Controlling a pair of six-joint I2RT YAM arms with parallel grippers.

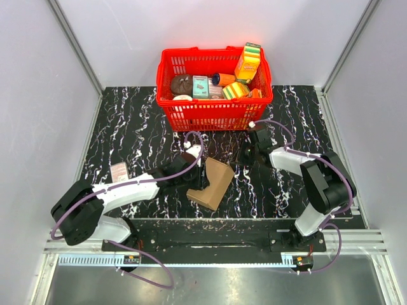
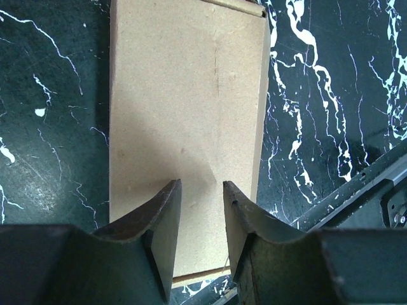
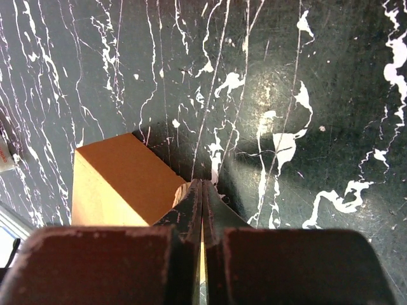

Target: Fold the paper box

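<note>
The paper box [image 1: 215, 181] is a plain brown slim carton lying on the black marbled table in front of the arms. In the left wrist view its broad face [image 2: 184, 114] runs away from the camera. My left gripper [image 2: 200, 184] hovers over the box's near end, open, with only the cardboard face showing in the gap; from above it [image 1: 198, 178] sits at the box's left edge. My right gripper [image 3: 202, 182] is shut, its tips just beside a corner of the box [image 3: 121, 178]. From above it [image 1: 244, 154] stands right of the box's far corner.
A red plastic basket [image 1: 213, 115] full of colourful packages stands at the back of the table. A small printed packet [image 1: 119, 171] lies at the left. The metal rail [image 2: 356, 190] of the arm mounts runs along the near edge.
</note>
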